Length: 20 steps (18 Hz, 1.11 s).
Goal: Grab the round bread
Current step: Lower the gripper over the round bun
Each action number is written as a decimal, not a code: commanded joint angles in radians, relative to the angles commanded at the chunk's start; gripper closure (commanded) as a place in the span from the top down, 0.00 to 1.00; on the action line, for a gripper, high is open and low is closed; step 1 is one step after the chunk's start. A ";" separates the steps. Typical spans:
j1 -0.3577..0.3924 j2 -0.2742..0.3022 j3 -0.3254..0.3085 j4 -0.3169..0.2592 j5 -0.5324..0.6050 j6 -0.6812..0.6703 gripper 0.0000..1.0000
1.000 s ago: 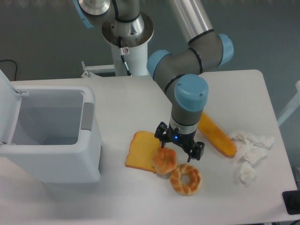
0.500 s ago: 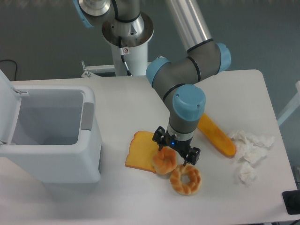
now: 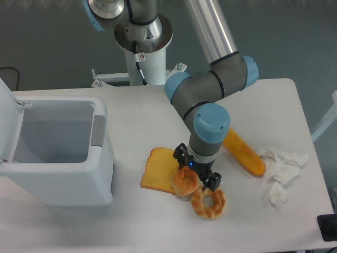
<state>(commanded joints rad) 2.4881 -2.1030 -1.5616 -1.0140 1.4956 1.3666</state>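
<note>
The round bread (image 3: 184,182) is a small golden-brown lumpy bun lying on the table, overlapping the lower right corner of the toast slice (image 3: 159,169). My gripper (image 3: 196,173) hangs low right over the bun's upper right side, with its jaws spread and nothing held. The fingertips show below the wrist and hide part of the bun.
A twisted ring-shaped bread (image 3: 208,203) lies just below right of the bun, touching the gripper's zone. A long orange bread (image 3: 243,153) lies to the right, crumpled white tissue (image 3: 279,169) beyond it. A white open bin (image 3: 55,153) stands at the left.
The gripper has moved down and slightly left, closing in on the round bread. The breads have not moved.
</note>
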 joint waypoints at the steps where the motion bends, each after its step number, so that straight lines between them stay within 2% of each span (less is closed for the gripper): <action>1: -0.012 -0.006 0.008 0.000 0.003 0.011 1.00; 12: -0.028 -0.029 0.015 0.002 0.017 0.020 1.00; 15: -0.032 -0.035 0.008 0.002 0.018 0.084 1.00; 20: -0.034 -0.037 0.008 0.005 0.018 0.086 1.00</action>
<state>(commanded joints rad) 2.4544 -2.1399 -1.5539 -1.0094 1.5140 1.4527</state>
